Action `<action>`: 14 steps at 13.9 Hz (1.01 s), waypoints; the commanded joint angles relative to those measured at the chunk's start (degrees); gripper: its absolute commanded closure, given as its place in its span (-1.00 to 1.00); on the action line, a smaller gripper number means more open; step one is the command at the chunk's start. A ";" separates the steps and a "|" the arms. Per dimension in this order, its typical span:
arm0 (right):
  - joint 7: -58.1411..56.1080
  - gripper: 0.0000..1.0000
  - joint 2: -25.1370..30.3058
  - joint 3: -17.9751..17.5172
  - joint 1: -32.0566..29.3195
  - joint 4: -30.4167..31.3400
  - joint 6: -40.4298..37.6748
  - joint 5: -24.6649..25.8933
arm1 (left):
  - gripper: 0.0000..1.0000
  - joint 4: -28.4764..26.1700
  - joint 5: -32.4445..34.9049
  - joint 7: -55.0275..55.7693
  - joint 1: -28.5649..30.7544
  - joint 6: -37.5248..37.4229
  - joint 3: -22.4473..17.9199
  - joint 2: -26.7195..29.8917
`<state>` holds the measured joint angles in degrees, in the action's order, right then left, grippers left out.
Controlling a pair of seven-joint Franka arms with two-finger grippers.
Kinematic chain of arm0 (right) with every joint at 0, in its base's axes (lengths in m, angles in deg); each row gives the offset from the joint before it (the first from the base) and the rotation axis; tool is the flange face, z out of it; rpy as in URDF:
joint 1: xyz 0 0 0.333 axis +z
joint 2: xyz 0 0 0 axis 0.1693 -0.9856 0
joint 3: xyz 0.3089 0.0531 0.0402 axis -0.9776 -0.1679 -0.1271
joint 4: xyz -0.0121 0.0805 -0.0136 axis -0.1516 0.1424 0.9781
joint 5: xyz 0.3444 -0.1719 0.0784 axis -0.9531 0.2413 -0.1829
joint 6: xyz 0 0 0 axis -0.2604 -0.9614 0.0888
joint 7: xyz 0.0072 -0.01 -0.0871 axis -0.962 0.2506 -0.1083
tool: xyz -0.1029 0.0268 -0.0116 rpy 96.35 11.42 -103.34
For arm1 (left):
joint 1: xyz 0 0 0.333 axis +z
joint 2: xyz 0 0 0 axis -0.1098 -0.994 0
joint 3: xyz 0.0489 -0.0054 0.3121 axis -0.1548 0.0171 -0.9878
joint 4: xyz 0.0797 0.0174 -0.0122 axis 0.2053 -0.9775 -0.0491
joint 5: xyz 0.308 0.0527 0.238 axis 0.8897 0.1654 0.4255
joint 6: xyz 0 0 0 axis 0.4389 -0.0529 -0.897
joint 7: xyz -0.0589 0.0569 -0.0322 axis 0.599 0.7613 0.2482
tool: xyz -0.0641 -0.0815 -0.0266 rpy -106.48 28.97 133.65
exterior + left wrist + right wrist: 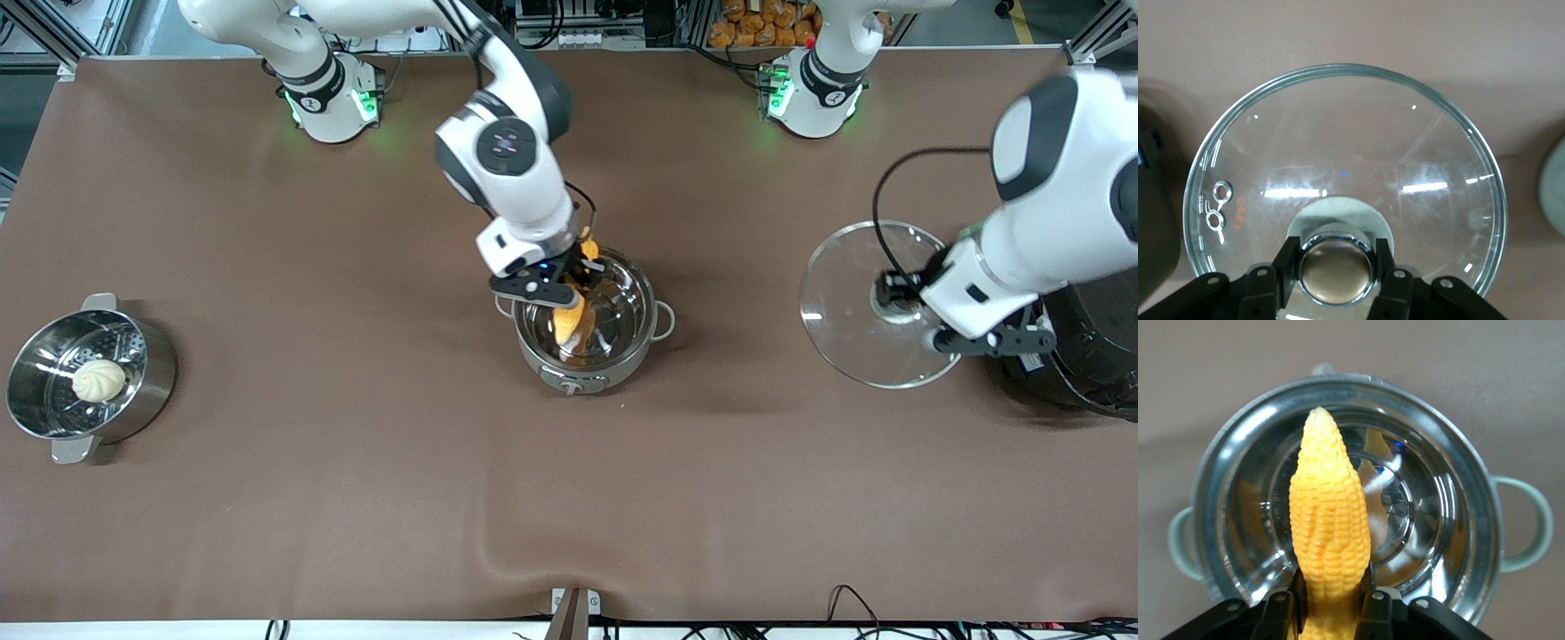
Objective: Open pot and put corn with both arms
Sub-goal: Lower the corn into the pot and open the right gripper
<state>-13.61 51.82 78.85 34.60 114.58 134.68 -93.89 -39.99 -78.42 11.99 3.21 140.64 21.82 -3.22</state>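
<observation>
The shiny steel pot (594,342) stands open at the table's middle, with loop side handles and a front knob; it also shows in the right wrist view (1458,520). My right gripper (573,283) is over the pot, shut on the yellow corn (569,324), whose pointed tip hangs down into the pot. In the right wrist view the corn (1328,527) sits between the fingers of the right gripper (1331,603). My left gripper (898,293) is shut on the copper-coloured knob (1335,268) of the glass lid (853,307), held toward the left arm's end of the table, beside the pot.
A steel pot with flat tab handles (53,418) holds a pale bun (99,380) toward the right arm's end. A big black cooker (1093,356) stands under the left arm, next to the lid; its dark edge shows in the left wrist view (1155,220).
</observation>
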 commanded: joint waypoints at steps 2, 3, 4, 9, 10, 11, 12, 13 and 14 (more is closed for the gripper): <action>1.66 0.10 -1.20 0.89 0.65 -2.46 -0.88 1.16 | 1.00 -16.74 -0.44 -3.47 2.47 14.77 1.03 4.36; 1.75 -0.28 -1.12 1.06 0.65 -2.46 -0.88 1.25 | 1.00 -20.16 -0.44 -3.47 2.38 18.98 1.03 4.45; 1.83 -0.73 -0.94 1.15 0.22 -2.46 -0.97 1.42 | 1.00 -23.59 -0.09 -3.47 2.38 23.64 1.12 4.28; -1.92 -1.00 3.95 1.77 -4.77 -2.20 -8.12 6.08 | 1.00 -30.91 0.35 -3.47 2.38 37.21 1.03 -1.07; -6.03 -1.00 5.81 1.68 -8.11 -2.81 -14.10 5.30 | 1.00 -30.92 0.35 -3.47 2.56 37.74 1.03 -2.04; -10.86 -1.00 8.18 1.68 -11.53 -2.82 -17.64 5.20 | 1.00 -30.92 0.35 -2.77 2.56 38.18 1.03 -2.84; -15.00 -1.00 10.11 1.68 -15.13 -2.47 -18.89 4.86 | 1.00 -30.65 0.35 -2.68 2.30 38.27 1.03 -3.63; -18.96 -1.00 11.18 1.68 -18.22 -2.46 -20.12 3.89 | 1.00 -30.39 0.35 -2.68 2.30 38.36 1.03 -4.33; -22.39 -1.00 12.49 1.68 -21.12 -2.46 -21.44 2.67 | 1.00 -30.39 0.35 -2.68 2.30 38.71 1.03 -4.86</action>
<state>-30.10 60.62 81.91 18.96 110.13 115.25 -89.47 -71.09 -78.41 8.93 5.53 178.88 22.77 -7.83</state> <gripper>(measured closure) 0.000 0.502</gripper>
